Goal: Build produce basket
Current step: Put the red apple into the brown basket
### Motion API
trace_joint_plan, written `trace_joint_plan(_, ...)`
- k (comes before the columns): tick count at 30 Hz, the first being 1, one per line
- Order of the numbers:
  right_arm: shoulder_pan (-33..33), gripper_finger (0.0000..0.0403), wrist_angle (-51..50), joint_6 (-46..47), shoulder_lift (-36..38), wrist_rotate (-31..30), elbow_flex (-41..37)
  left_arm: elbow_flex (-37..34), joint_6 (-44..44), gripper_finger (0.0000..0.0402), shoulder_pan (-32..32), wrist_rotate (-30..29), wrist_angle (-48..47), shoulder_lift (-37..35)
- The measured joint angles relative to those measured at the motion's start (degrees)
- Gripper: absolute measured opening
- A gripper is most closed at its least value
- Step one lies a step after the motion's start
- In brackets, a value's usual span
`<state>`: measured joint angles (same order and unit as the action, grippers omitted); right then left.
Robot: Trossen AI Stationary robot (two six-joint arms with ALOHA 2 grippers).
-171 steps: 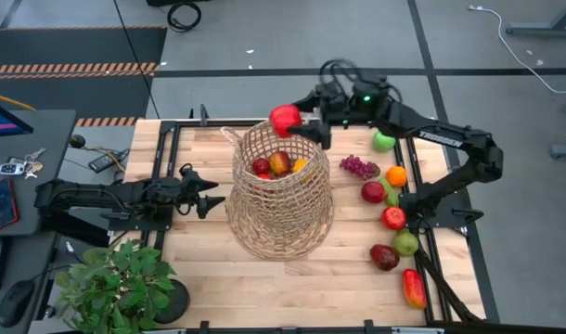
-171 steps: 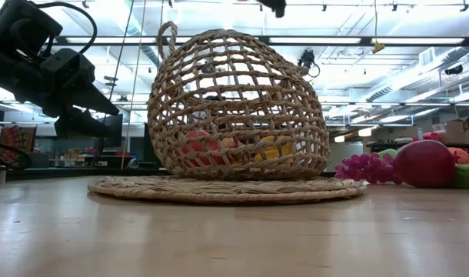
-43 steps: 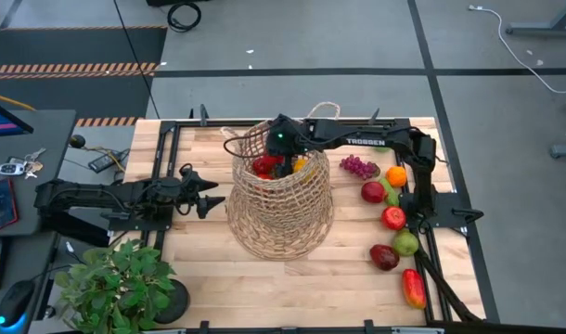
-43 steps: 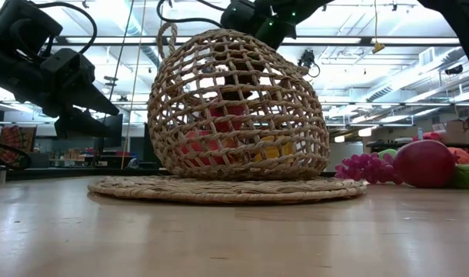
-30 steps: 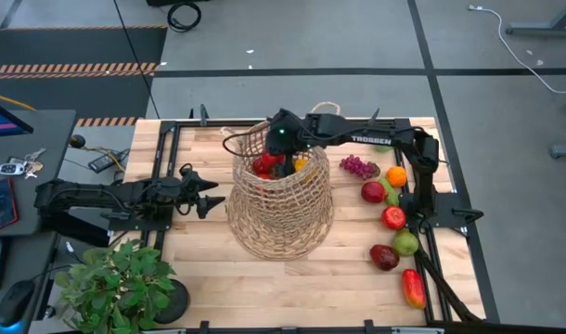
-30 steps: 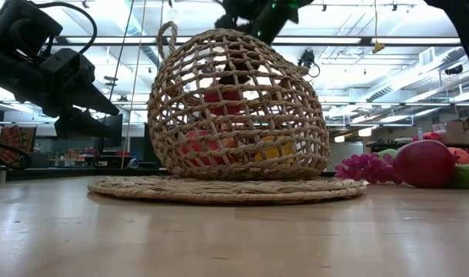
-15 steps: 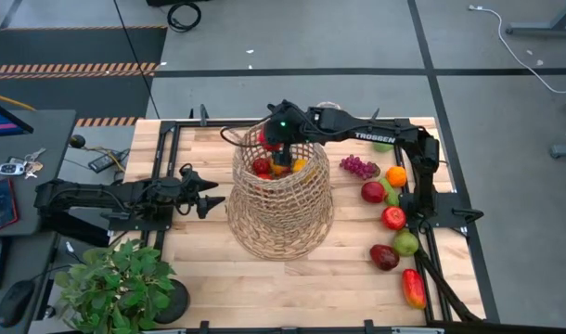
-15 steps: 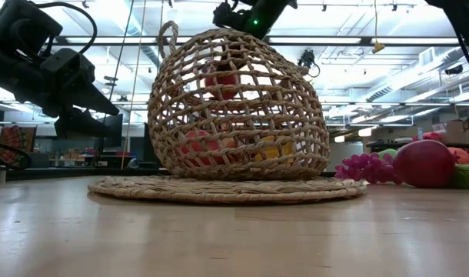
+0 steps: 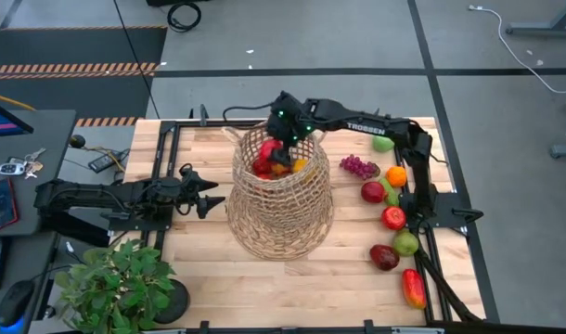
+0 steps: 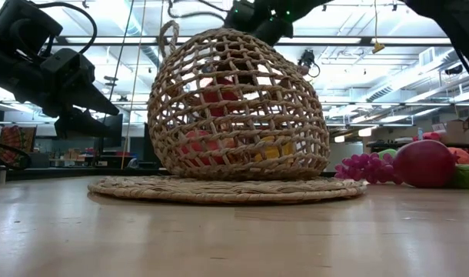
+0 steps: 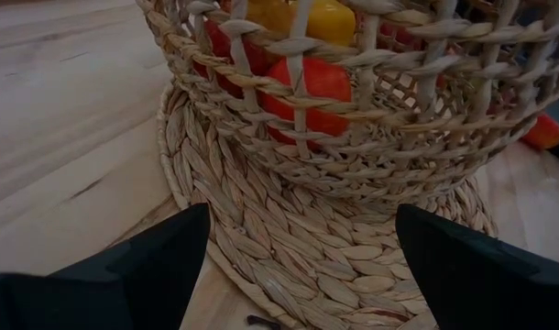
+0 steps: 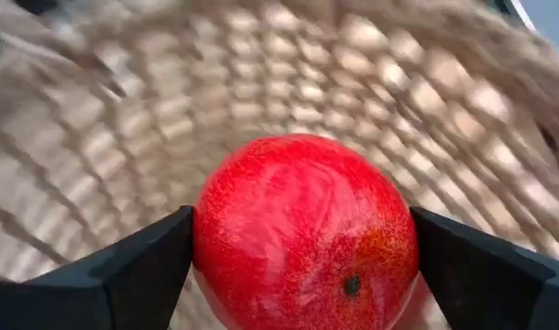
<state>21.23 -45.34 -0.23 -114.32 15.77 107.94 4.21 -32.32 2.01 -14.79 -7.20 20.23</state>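
Note:
The tan wicker basket (image 9: 281, 199) stands mid-table on its flat woven base (image 11: 289, 247). My right gripper (image 12: 302, 238) reaches from the far right over the basket's mouth (image 9: 281, 139) and is shut on a red round fruit (image 12: 302, 229). The fruit also shows through the weave in the low view (image 10: 215, 96). Red, orange and yellow produce (image 11: 302, 82) lies inside on the bottom. More produce (image 9: 392, 218) lies on the table to the basket's right. My left gripper (image 9: 207, 193) waits open to the basket's left, pointing at its base. My right gripper pinches the red fruit between its two fingers (image 12: 142, 261), one on each opposite side (image 12: 206, 238). It comes from above, slanting down into the basket's mouth. The fruit is lifted clear inside the basket's neck, above the other produce.
Purple grapes (image 9: 357, 167), a green apple (image 9: 383, 142), an orange (image 9: 396, 175), red apples (image 9: 373, 192), a dark mango (image 9: 385, 257) and a red pepper (image 9: 413, 288) line the right side. A potted plant (image 9: 116, 283) stands at the near left corner.
My right gripper, still shut on the red fruit, has come down from above the basket into its mouth. The fruit first went down deep into the basket, then rose into the neck and sank a little. The basket has stayed put.

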Motion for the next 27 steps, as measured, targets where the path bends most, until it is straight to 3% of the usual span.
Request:
trace_joint_plan(3,0.7,0.0393,-1.7,-0.2,0.1,-6.2,0.0,0.0,0.0,0.0357,0.0,0.0,0.0,0.0)
trace_joint_plan(6,1.7,0.0392,-2.7,-1.7,0.5,0.7,0.0,0.0,0.0,0.0357,0.0,0.0,0.0,0.0)
trace_joint_plan(7,2.0,0.0392,-2.3,-1.4,0.5,0.0,0.0,0.0,0.0,0.0357,0.0,0.0,0.0,0.0)
trace_joint_plan(9,1.7,0.0392,-3.7,-1.1,0.5,-7.3,0.5,0.0,0.0,0.0357,0.0,0.0,0.0,0.0)
trace_joint_plan(13,1.6,0.0392,-4.5,-4.2,0.5,-4.3,0.8,0.0,0.0,0.0357,0.0,0.0,0.0,0.0)
trace_joint_plan(16,1.0,0.039,-6.3,-3.7,0.5,-9.3,1.8,0.0,-0.1,0.0357,0.0,0.0,0.1,0.0)
trace_joint_plan(19,1.0,0.039,-6.7,-4.7,0.5,-2.2,3.1,0.0,-12.6,0.0357,0.0,0.0,4.3,0.0)
trace_joint_plan(21,0.9,0.039,-5.2,-2.3,0.5,-5.0,3.8,0.0,-22.6,0.0357,0.0,-0.6,7.3,0.0)
trace_joint_plan(24,0.9,0.039,-5.4,-1.8,0.5,-11.6,5.1,0.0,-29.7,0.0357,0.1,-5.1,11.7,0.0)
trace_joint_plan(27,1.5,0.039,-4.4,-1.2,0.5,-12.6,6.6,0.0,-35.9,0.0357,0.1,-6.0,16.0,0.0)
